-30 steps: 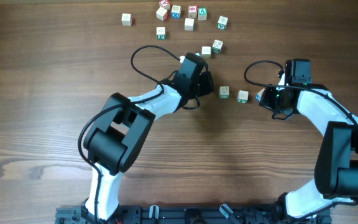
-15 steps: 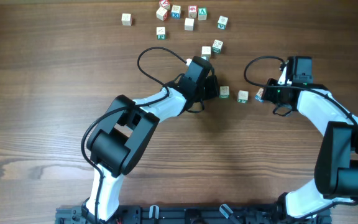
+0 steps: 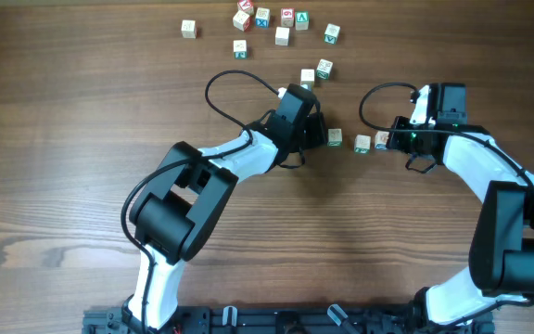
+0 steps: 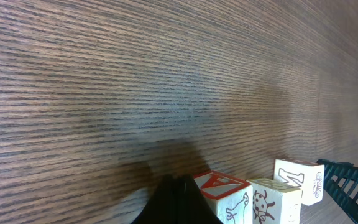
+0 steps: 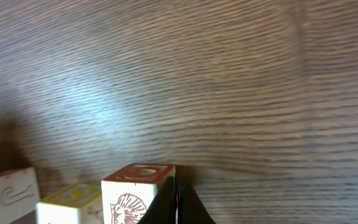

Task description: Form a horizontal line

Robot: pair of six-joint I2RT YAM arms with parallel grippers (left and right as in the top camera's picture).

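Three small pale wooden cubes lie in a left-to-right row between my grippers: a left cube (image 3: 335,137), a middle cube (image 3: 362,143) and a right cube (image 3: 381,140). From overhead a small gap shows between the left and middle cubes. My left gripper (image 3: 313,130) is shut, its tip against the red-A cube (image 4: 224,191), with the ladybird cube (image 4: 276,200) and another cube (image 4: 298,180) beyond. My right gripper (image 3: 394,139) is shut too, its tip touching the red-topped shell cube (image 5: 135,193). Further left sit a yellow-topped cube (image 5: 73,202) and a white cube (image 5: 8,193).
Several loose cubes of the same kind are scattered at the back of the table, among them one at far left (image 3: 188,29), a cluster (image 3: 283,35) and two nearer ones (image 3: 324,68) just behind the left arm. Black cables loop off both wrists.
The right gripper slid left, pushing the right cube up close to the middle cube. The left gripper moved right to the left cube, then stayed still.
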